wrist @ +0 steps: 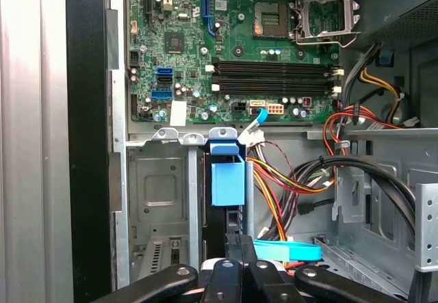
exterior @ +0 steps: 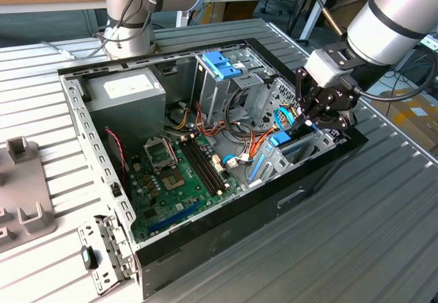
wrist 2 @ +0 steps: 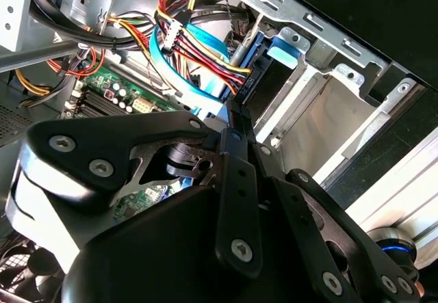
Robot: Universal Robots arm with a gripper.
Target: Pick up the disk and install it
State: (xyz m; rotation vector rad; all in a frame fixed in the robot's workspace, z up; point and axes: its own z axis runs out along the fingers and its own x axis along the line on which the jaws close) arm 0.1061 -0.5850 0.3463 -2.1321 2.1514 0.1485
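Observation:
The disk [wrist: 226, 180], a dark drive in a bright blue carrier, stands on edge in a metal bay slot at the open computer case's side wall. In the exterior view the disk [exterior: 281, 139] sits at that view's right, just below my gripper [exterior: 304, 120]. My gripper [wrist: 239, 240] has its two black fingers pressed together, shut, with the tips at the disk's near end. The second wrist view shows the gripper [wrist 2: 236, 113] pointing at the disk [wrist 2: 265, 83] and its blue tab [wrist 2: 287, 47]. I cannot tell whether the tips touch the drive.
The case [exterior: 87, 139] lies open on a slatted metal table. Inside are the green motherboard [exterior: 179, 173], a grey power supply [exterior: 127, 91], a tall drive cage with a blue clip [exterior: 222, 63], and bundled cables [wrist: 301, 180] beside the bay. A grey fixture [exterior: 24, 200] sits at the exterior view's left.

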